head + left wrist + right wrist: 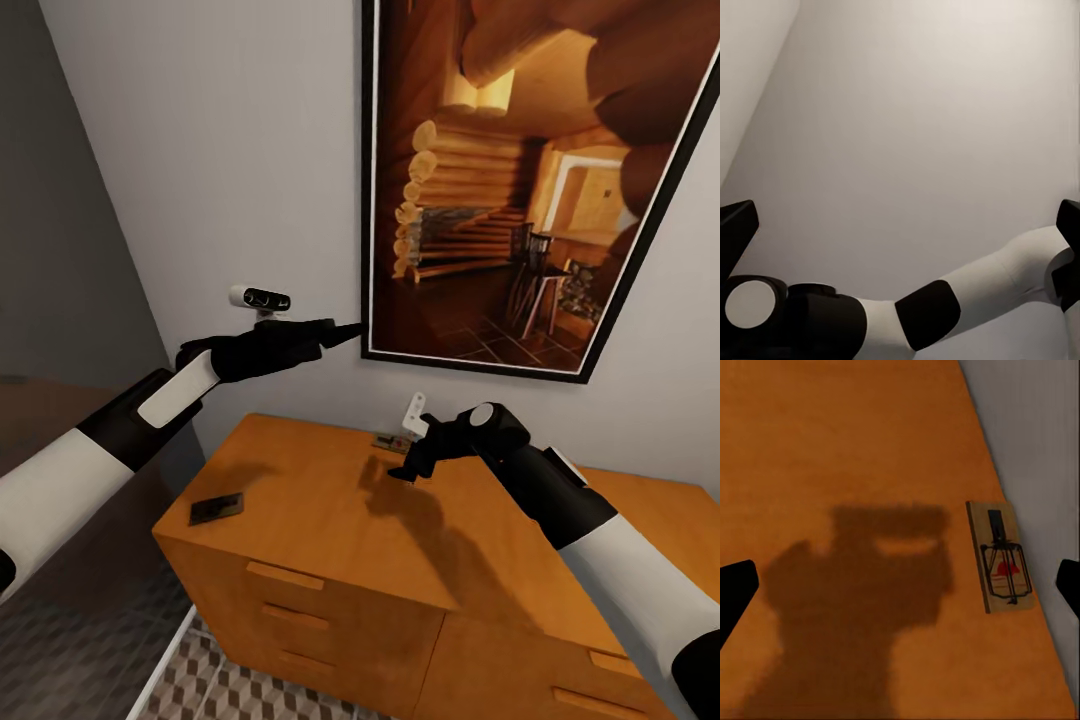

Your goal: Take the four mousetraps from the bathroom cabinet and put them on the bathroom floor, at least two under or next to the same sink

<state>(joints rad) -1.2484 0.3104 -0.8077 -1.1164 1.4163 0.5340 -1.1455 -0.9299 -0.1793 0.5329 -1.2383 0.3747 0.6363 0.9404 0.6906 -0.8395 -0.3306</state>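
Right gripper (408, 468) hangs over the back of the cabinet (300, 500) top, near the wall, fingers apart and empty. Its wrist view shows both fingertips at the frame edges with bare orange wood between them, and the gripper's shadow (862, 600) cast on the top.

Mousetrap (1000, 556): flat on the cabinet top, long side along the wall and just beside it. Wire and red mark readable in the right wrist view; it lies off to one side of the gap between the fingers, near one fingertip, not touched. Head view shows the same trap only as a small patch behind the gripper, partly hidden.

Head view adds a second mousetrap (217, 509), dark in shade, near the cabinet's front left corner, well apart from the right gripper.

Left gripper (345, 331) is raised above the cabinet, pointing at the framed picture (520, 180) on the wall; fingers spread wide in its wrist view, nothing held. That view also catches the right arm (967, 292) against the plain wall.

Patterned floor (230, 690) shows below the drawers.
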